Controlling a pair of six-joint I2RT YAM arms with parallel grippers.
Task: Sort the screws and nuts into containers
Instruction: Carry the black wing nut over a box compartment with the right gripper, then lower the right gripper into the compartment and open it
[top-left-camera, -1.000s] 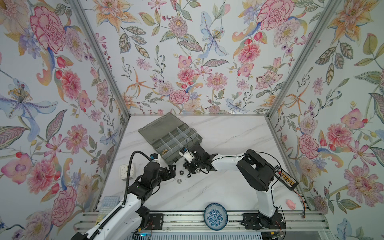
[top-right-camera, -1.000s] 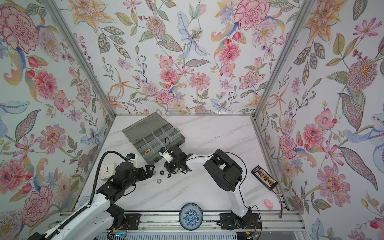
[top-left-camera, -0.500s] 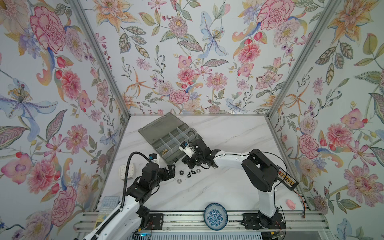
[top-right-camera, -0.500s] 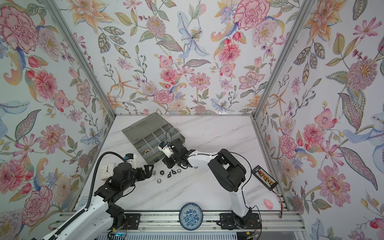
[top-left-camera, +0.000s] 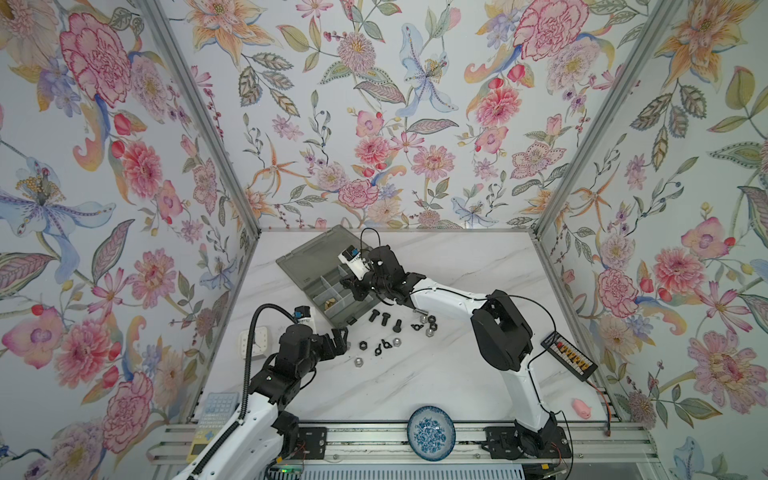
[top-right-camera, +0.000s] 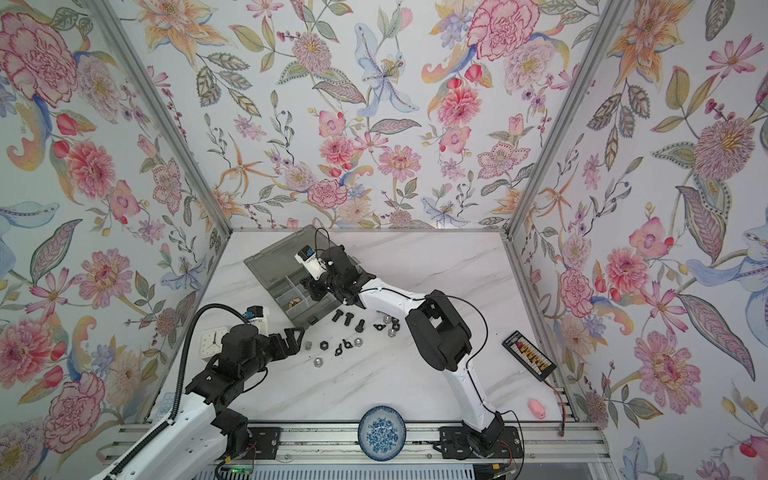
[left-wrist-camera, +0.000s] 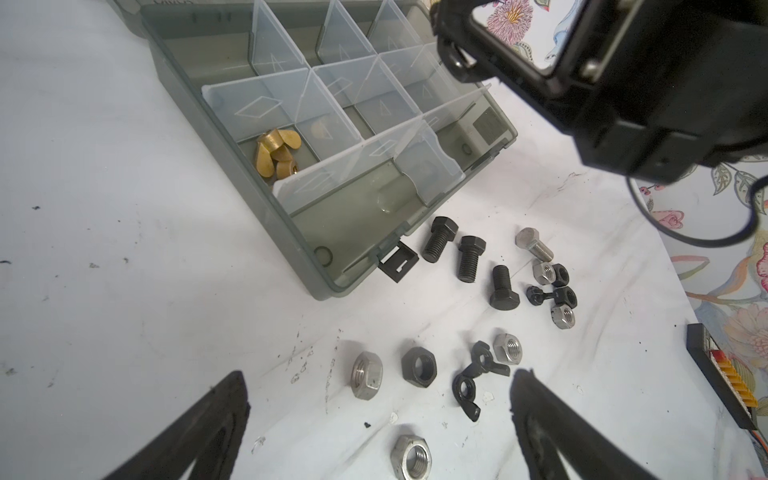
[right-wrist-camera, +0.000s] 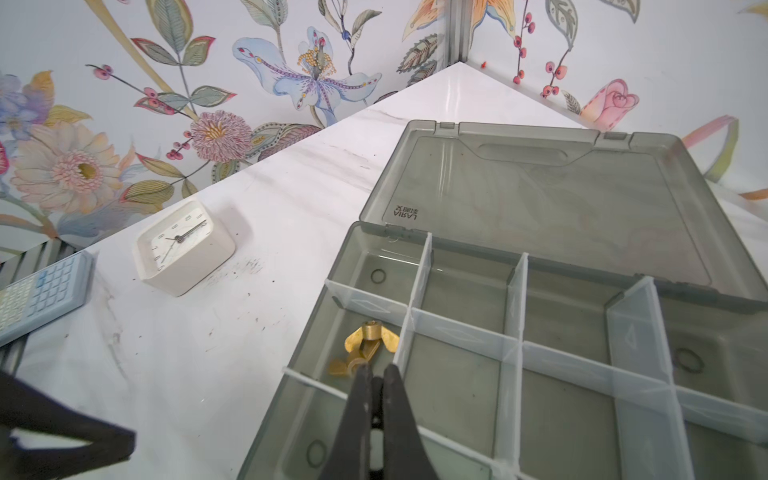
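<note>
The grey organizer box (top-left-camera: 309, 259) lies open at the back left. One of its containers holds brass wing nuts (left-wrist-camera: 276, 151) (right-wrist-camera: 365, 345). My right gripper (right-wrist-camera: 377, 370) (top-left-camera: 352, 289) hangs shut just above that compartment's edge; something pale shows in the slit between its fingers, and I cannot tell what. Three black screws (left-wrist-camera: 471, 257) (top-left-camera: 385, 319) and a silver one (left-wrist-camera: 534, 245) lie in front of the box. Silver nuts (left-wrist-camera: 367, 374), black nuts (left-wrist-camera: 419, 366) and black wing nuts (left-wrist-camera: 478, 374) are scattered nearby. My left gripper (left-wrist-camera: 380, 374) (top-left-camera: 343, 334) stands open over them, touching nothing.
A white clock (top-left-camera: 254, 343) and a blue calculator (top-left-camera: 216, 409) sit at the left edge. A blue-and-white dish (top-left-camera: 431, 432) rests at the front. A black terminal strip (top-left-camera: 569, 360) and a pink toy (top-left-camera: 582, 408) lie at the right.
My right gripper has risen from the loose nuts on the table and moved back and left over the box. The left arm has barely shifted.
</note>
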